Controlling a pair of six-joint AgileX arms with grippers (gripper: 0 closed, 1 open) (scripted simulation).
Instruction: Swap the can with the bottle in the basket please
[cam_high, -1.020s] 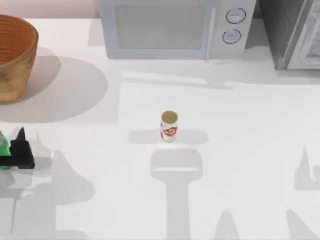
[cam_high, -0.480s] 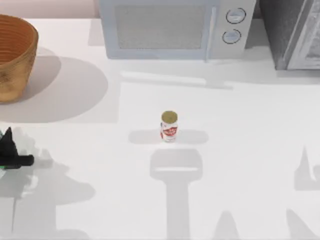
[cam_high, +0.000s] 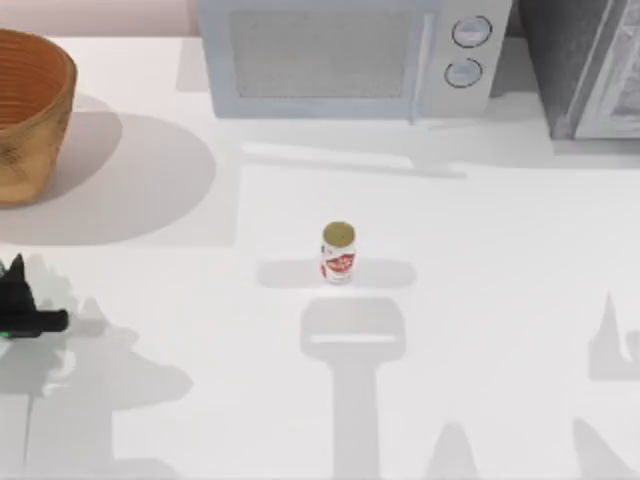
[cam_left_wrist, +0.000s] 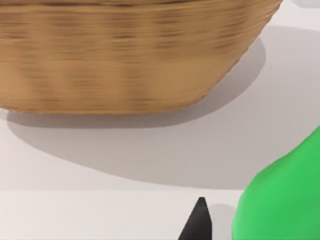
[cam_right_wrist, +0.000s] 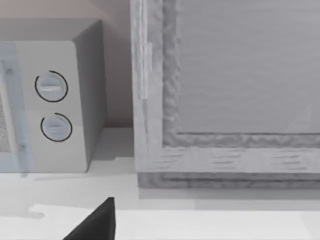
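left gripper (cam_high: 22, 310) barely moved, white table (cam_high: 480, 330), microwave (cam_high: 350, 55)

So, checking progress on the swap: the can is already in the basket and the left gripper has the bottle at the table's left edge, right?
Not quite. The top view shows the can standing on the table mid-scene, not in the basket. The rest holds: the left gripper has the bottle at the left edge.

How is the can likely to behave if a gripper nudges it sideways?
The can stands upright, small and narrow-based, alone mid-table, so it would probably tip easily. Being cylindrical, it would likely roll once down. Its smooth printed side may be slippery.
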